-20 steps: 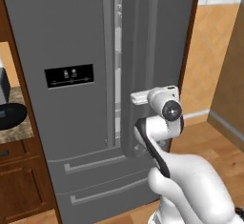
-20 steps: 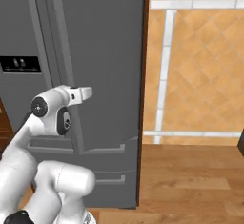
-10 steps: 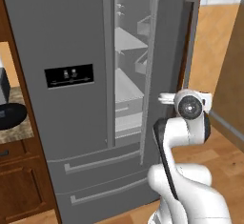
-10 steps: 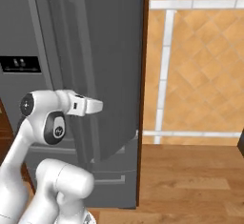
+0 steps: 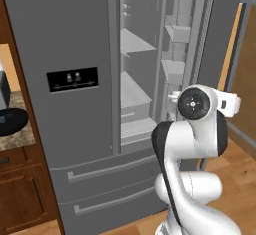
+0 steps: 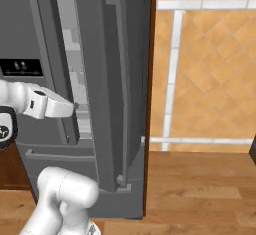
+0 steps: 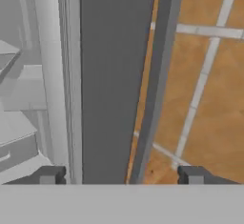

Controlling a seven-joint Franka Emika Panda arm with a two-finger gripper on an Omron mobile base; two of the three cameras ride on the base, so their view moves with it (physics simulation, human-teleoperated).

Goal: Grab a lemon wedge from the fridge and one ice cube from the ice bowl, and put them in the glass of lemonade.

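Note:
The grey fridge (image 5: 75, 39) stands in front of me with its right door (image 6: 95, 79) swung wide open. Bare white shelves (image 5: 134, 91) and door bins (image 5: 175, 69) show inside. My gripper (image 7: 121, 176) is open, its fingertips (image 7: 47, 175) spread either side of the door's edge (image 7: 114, 75), clear of it, next to the long handle (image 7: 152, 99). In the right base view the gripper (image 6: 75, 111) sits at that door's inner edge. The black ice bowl (image 5: 10, 121) rests on the counter at far left. The lemon wedge and the glass of lemonade are out of view.
The left fridge door with its black dispenser panel (image 5: 72, 79) is closed, and two drawers (image 5: 100, 169) lie below. A wooden cabinet (image 5: 20, 194) is under the counter. Right of the fridge are a tan tiled wall (image 6: 210, 69) and wooden floor (image 6: 200, 189).
The right fridge door has swung from nearly closed to wide open. My arm moved right with it, and the gripper's fingers have come apart off the handle.

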